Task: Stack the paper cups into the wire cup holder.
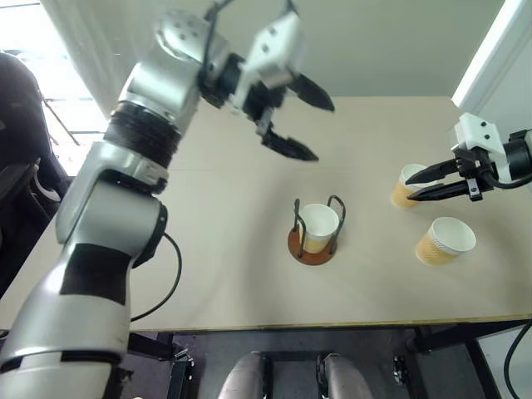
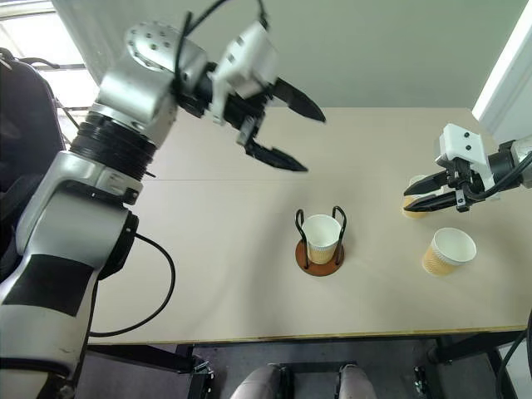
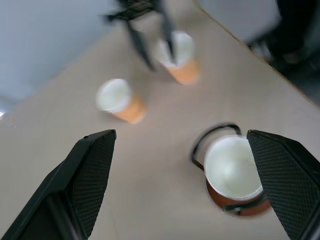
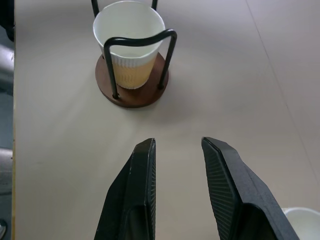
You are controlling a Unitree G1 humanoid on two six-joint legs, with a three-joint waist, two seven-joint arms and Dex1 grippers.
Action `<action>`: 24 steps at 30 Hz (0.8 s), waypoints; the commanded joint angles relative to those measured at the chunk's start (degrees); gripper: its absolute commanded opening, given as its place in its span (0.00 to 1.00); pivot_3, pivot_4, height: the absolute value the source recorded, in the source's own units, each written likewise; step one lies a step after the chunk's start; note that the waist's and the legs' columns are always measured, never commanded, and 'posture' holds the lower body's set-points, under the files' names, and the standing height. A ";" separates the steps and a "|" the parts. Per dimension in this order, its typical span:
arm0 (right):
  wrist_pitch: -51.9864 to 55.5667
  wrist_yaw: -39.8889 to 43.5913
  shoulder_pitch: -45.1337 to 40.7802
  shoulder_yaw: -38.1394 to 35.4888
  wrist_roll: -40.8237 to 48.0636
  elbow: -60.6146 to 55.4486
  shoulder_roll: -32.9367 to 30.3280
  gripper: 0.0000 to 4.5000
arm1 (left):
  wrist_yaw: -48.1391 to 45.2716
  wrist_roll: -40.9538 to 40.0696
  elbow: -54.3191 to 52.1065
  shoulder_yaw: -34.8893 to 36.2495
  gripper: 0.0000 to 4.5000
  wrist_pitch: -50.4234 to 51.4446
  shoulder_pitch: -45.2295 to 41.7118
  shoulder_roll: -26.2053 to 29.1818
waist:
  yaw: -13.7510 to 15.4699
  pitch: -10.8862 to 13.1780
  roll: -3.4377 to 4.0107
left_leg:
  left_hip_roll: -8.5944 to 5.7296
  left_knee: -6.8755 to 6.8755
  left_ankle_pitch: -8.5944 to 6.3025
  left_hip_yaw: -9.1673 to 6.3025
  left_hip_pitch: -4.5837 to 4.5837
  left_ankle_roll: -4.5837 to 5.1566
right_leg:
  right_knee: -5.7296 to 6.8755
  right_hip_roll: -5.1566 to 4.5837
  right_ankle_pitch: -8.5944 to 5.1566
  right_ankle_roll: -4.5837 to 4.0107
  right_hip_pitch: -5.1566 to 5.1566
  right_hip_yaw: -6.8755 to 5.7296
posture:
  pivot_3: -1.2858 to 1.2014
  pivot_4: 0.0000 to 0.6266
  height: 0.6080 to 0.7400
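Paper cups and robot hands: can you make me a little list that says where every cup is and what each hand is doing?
cup in holder: one paper cup stands upright inside the wire cup holder
loose cups: two on the table, one cup nearer the front edge, one cup behind it
left gripper: open, empty, up above the table
right gripper: part open, empty, fingertips high above the table
cups left to stack: two

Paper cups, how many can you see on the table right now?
3. One cup stands upright in the wire cup holder. One sits partly hidden behind the right gripper. One stands alone nearer the table's front edge.
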 commanded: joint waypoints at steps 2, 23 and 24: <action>-0.63 -1.43 -0.09 -2.62 -0.92 0.94 0.35 0.31 | -1.35 0.28 -0.35 7.67 1.00 6.71 2.97 3.55 | -0.09 -0.01 0.03 | 0.00 -0.04 0.00 0.08 0.07 0.01 | 0.01 0.01 -0.04 0.01 0.00 0.04 | 0.52 0.24 1.00; -30.41 -14.07 -12.02 5.83 -26.02 34.25 8.06 0.31 | -2.98 -9.96 -26.41 15.55 1.00 33.63 20.54 9.19 | 0.02 0.00 0.03 | 0.02 0.06 0.11 0.12 0.23 0.02 | 0.12 -0.05 0.26 -0.31 0.01 0.07 | 0.52 0.24 1.00; -31.63 -14.68 -12.68 6.22 -27.07 35.84 8.23 0.31 | -2.98 -9.90 -27.00 15.61 1.00 33.55 20.96 9.25 | 0.00 0.00 0.03 | 0.03 0.06 0.14 0.12 0.22 0.02 | 0.10 -0.05 0.30 -0.35 0.00 0.07 | 0.52 0.24 1.00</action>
